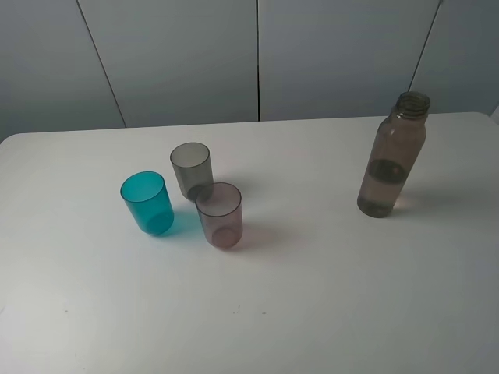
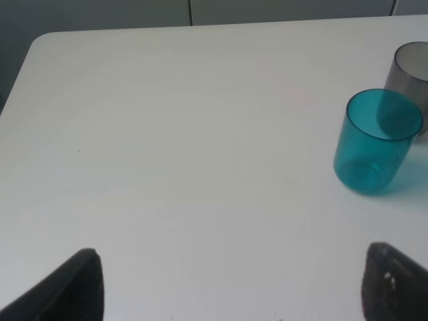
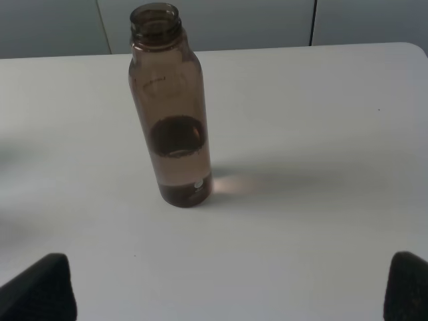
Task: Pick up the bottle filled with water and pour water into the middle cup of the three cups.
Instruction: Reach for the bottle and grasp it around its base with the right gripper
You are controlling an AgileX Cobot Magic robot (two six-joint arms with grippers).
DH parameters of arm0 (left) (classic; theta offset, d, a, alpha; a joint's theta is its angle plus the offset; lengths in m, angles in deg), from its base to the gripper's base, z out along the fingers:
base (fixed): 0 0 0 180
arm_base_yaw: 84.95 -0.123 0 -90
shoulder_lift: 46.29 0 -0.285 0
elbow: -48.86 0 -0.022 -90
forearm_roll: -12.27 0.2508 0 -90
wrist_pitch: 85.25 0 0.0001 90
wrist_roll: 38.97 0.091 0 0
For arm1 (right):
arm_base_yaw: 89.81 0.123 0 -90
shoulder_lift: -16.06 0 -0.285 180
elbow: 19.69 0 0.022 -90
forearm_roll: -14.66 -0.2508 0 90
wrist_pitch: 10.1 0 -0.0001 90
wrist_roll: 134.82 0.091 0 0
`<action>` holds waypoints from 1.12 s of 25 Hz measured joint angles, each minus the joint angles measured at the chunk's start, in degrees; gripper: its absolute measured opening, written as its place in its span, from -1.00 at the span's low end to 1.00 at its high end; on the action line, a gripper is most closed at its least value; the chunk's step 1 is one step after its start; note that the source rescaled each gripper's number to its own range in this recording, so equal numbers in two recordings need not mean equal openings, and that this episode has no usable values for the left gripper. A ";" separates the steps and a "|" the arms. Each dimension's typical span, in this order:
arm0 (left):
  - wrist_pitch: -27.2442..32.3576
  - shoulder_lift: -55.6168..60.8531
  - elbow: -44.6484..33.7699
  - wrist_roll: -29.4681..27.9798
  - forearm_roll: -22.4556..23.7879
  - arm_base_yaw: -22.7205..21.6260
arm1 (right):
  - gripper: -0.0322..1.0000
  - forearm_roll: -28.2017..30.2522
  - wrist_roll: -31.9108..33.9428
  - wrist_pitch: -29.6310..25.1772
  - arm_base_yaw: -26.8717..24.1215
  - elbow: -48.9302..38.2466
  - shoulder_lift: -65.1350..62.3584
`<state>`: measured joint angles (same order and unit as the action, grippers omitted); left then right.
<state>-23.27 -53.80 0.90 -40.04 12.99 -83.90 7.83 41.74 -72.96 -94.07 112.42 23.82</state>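
The bottle [image 1: 392,160], tall, brownish-pink and uncapped, stands upright at the table's right, with water in its lower part; it also shows in the right wrist view [image 3: 172,114]. The three cups stand left of centre: teal blue [image 1: 147,202], smoky grey middle cup [image 1: 191,167] behind, pinkish-mauve [image 1: 219,215] in front. My right gripper [image 3: 224,297] is open and empty, short of the bottle. My left gripper [image 2: 234,297] is open and empty, apart from the teal cup [image 2: 376,142] and the grey cup [image 2: 409,73]. Neither gripper shows in the exterior view.
The white table [image 1: 312,296] has rounded far corners and meets a grey panelled wall [image 1: 257,54] at the back. The grey cup and the mauve cup stand close together, and the teal cup is just left of them.
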 joint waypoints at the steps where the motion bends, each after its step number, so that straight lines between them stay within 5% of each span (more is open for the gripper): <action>1: 0.00 0.00 0.00 0.00 0.00 0.00 | 1.00 0.00 0.00 0.00 0.00 0.00 0.00; 28: 0.00 0.00 0.00 0.00 0.00 0.00 | 1.00 0.00 0.00 0.00 0.00 0.00 0.00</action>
<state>-23.27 -53.80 0.90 -40.04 12.99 -83.90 7.83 41.74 -72.96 -94.07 112.42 23.82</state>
